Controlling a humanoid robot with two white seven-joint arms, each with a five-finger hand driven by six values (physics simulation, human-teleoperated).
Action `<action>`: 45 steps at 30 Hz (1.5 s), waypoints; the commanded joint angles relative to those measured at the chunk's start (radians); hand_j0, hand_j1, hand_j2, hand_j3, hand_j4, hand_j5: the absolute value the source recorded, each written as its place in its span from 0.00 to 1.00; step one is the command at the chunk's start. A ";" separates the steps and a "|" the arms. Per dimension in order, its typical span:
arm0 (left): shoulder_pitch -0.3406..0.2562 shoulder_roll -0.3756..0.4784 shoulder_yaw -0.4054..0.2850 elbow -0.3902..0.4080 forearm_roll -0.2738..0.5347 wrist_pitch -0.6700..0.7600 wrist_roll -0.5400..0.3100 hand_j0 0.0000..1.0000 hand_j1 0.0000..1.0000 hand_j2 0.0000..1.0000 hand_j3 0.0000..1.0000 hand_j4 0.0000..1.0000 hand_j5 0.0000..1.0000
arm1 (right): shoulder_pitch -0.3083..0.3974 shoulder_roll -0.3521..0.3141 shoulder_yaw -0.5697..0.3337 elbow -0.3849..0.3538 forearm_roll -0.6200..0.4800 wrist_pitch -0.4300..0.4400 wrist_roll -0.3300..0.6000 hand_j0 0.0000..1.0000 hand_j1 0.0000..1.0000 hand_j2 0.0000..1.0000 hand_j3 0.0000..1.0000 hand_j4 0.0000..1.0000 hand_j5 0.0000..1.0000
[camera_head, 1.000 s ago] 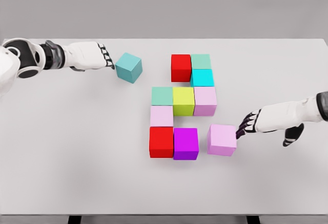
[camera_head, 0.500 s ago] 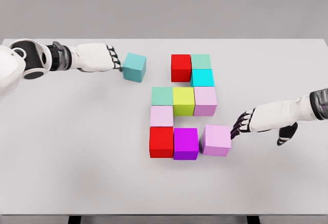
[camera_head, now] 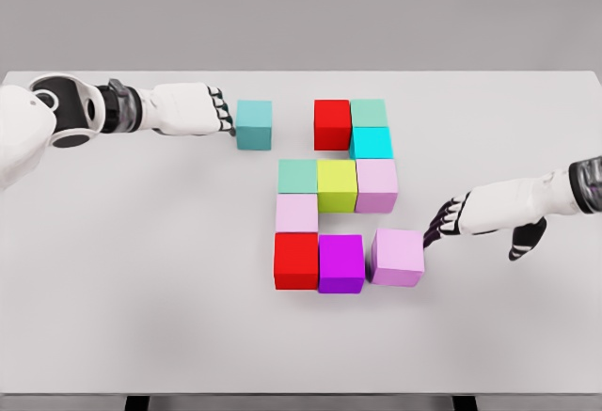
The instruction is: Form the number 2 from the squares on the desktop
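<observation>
Coloured cubes sit on the white table (camera_head: 141,270). A red cube (camera_head: 332,123), a green one (camera_head: 369,112) and a cyan one (camera_head: 372,142) form the top. Below run a green cube (camera_head: 297,175), a yellow one (camera_head: 337,184) and a pink one (camera_head: 377,184), then a pale pink cube (camera_head: 296,212). The bottom row holds a red cube (camera_head: 296,260), a magenta one (camera_head: 341,262) and a pink cube (camera_head: 397,256). My right hand (camera_head: 440,221) touches that pink cube's right side with open fingers. My left hand (camera_head: 222,113) presses flat against a teal cube (camera_head: 254,124), left of the top red cube.
A gap of about one cube's width lies between the teal cube and the top red cube. Bare table surface stretches across the left half and along the front edge.
My left hand has pushed the teal cube rightward and squared it up. My right hand has pushed the pink cube left until it sits just short of the magenta cube.
</observation>
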 commanded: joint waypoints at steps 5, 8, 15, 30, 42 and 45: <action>0.000 -0.003 -0.001 -0.001 0.002 0.001 0.000 0.86 0.86 0.86 0.86 0.86 0.86 | 0.000 0.003 -0.002 0.037 0.000 0.002 0.000 1.00 1.00 1.00 1.00 1.00 1.00; 0.000 -0.005 -0.001 -0.001 0.003 0.001 0.000 0.86 0.86 0.86 0.86 0.86 0.86 | 0.000 0.007 -0.002 0.055 0.001 0.002 0.000 1.00 1.00 1.00 1.00 1.00 1.00; 0.000 -0.002 -0.001 0.012 0.002 0.001 0.000 0.86 0.86 0.86 0.86 0.86 0.86 | 0.000 0.033 -0.002 0.054 0.001 0.002 0.000 1.00 1.00 1.00 1.00 1.00 1.00; -0.006 0.003 0.001 0.081 0.000 0.001 0.000 0.87 0.87 0.87 0.87 0.87 0.87 | 0.000 0.051 -0.002 0.029 0.003 0.002 0.000 1.00 1.00 1.00 1.00 1.00 1.00; -0.020 -0.036 0.001 0.105 0.000 0.001 0.000 0.87 0.87 0.87 0.87 0.87 0.87 | 0.000 -0.027 0.001 0.005 0.007 0.002 0.000 1.00 1.00 1.00 1.00 1.00 1.00; -0.023 -0.046 0.001 0.108 0.000 0.001 0.000 0.87 0.87 0.87 0.87 0.87 0.87 | 0.000 -0.044 0.002 -0.055 0.012 0.002 0.000 1.00 1.00 1.00 1.00 1.00 1.00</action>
